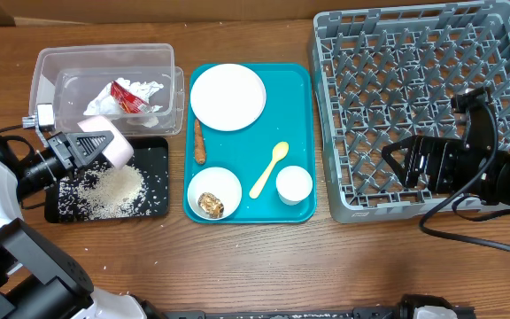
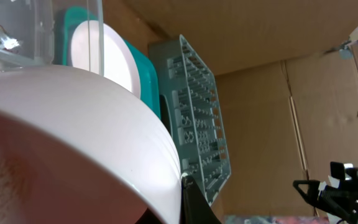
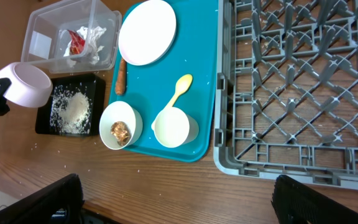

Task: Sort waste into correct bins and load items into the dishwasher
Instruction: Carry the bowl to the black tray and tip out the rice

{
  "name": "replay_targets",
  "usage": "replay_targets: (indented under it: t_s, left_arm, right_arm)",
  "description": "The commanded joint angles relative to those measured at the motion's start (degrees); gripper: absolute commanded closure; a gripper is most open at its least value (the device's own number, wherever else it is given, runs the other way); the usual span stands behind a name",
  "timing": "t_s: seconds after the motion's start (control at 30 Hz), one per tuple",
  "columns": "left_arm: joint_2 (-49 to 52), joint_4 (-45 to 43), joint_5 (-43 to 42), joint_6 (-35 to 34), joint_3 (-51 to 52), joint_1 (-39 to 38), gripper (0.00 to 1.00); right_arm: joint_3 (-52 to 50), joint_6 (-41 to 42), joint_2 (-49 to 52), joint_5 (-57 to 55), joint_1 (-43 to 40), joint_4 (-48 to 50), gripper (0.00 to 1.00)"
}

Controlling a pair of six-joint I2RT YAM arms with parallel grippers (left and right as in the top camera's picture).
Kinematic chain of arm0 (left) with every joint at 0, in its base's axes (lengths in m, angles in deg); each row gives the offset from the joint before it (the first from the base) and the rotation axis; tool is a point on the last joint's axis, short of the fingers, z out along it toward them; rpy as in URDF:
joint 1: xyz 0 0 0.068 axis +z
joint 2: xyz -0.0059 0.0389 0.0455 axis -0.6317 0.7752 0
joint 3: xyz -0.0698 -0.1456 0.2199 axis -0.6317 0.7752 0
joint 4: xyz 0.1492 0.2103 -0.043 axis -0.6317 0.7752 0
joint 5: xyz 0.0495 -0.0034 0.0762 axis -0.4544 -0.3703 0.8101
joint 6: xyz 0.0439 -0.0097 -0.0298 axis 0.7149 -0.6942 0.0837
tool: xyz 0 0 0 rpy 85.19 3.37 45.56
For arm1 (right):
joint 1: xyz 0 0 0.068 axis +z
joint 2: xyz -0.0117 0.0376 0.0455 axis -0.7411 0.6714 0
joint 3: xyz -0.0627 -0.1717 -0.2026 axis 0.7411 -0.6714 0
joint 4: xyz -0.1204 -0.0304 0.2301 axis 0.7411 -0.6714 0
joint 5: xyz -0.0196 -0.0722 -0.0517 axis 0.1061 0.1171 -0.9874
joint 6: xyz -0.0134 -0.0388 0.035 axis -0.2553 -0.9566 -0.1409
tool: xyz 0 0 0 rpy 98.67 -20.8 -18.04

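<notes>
My left gripper [image 1: 96,146] is shut on a white-pink bowl [image 1: 109,142], tipped on its side above the black tray [image 1: 151,152], where white rice [image 1: 113,188] lies piled. The bowl fills the lower left of the left wrist view [image 2: 73,137]. The clear tub [image 1: 51,66] holds the red wrapper with tissue [image 1: 131,96]. On the teal tray [image 1: 304,133] sit the plate [image 1: 227,97], brown stick [image 1: 199,142], yellow spoon [image 1: 269,168], cup [image 1: 294,185] and a second bowl [image 1: 214,192] with the brown lump [image 1: 209,204]. My right gripper [image 1: 410,159] is open and empty over the grey rack [image 1: 414,53].
Loose rice grains are scattered on the wood around the black tray [image 3: 42,124]. Cardboard walls stand behind the table. The rack [image 3: 303,81] takes up the right side, with the teal tray [image 3: 210,93] against its left edge.
</notes>
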Motion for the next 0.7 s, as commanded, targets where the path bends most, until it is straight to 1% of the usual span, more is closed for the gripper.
replay_targets:
  t_s: [0.0, 0.03, 0.1, 0.17, 0.23, 0.3, 0.33, 0.37, 0.67]
  left_arm:
    - [0.42, -2.21, 1.75, 1.07, -0.46, -0.2, 0.96]
    - [0.83, -2.29, 2.29, 1.01, -0.42, -0.15, 0.96]
    - [2.12, -0.87, -0.28, 0.33, -0.28, 0.15, 0.96]
    - [4.48, 1.25, -5.68, 0.66, -0.26, 0.46, 0.96]
    - [6.36, 2.08, -9.16, 0.61, -0.26, 0.72, 0.96]
    - [8.37, 2.25, -12.7, -1.55, -0.26, 0.92, 0.96]
    - [9.18, 3.32, -13.84, -4.09, -0.26, 0.92, 0.96]
    - [9.46, 3.74, -13.84, -5.95, -0.26, 0.92, 0.96]
    - [9.44, 2.84, -13.79, -5.77, -0.26, 0.92, 0.96]
  right_arm:
    - [0.5, -0.26, -0.24, 0.35, -0.11, 0.07, 0.0]
    - [0.5, -0.28, -0.24, 0.35, -0.11, 0.09, 0.0]
    - [0.5, -0.33, -0.24, 0.35, -0.11, 0.15, 0.0]
    - [0.5, -0.44, -0.24, 0.35, -0.11, 0.02, 0.0]
    - [0.5, -0.44, -0.24, 0.35, -0.11, -0.17, 0.0]
    - [0.5, -0.44, -0.24, -0.13, -0.11, -0.66, 0.0]
    - [0.5, -0.46, -0.24, -0.31, -0.11, -0.94, 0.0]
    - [0.5, -0.44, -0.24, -0.31, -0.11, -1.07, 0.0]
    - [0.5, -0.44, -0.24, -0.28, -0.11, -0.76, 0.0]
